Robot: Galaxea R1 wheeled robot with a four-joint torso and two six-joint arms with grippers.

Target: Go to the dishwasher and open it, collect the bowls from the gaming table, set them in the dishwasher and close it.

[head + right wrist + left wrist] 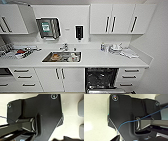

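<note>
The dishwasher (101,78) is built in under the white counter (100,60), right of the sink cabinet. It stands open: the dark interior with wire racks shows, and its steel-grey door (106,91) lies folded down at the lower edge of the head view. Both wrist views show my own dark plates and jointed bars over a pale surface, with a thin blue wire (125,123) across the left one.
A steel sink (62,57) holding dishes sits left of the dishwasher, below a tap (65,46). A drying rack (15,52) stands at the far left. Cups and cloths (117,48) lie at the counter's right end. White drawers (130,76) and a wall (157,62) flank the right side.
</note>
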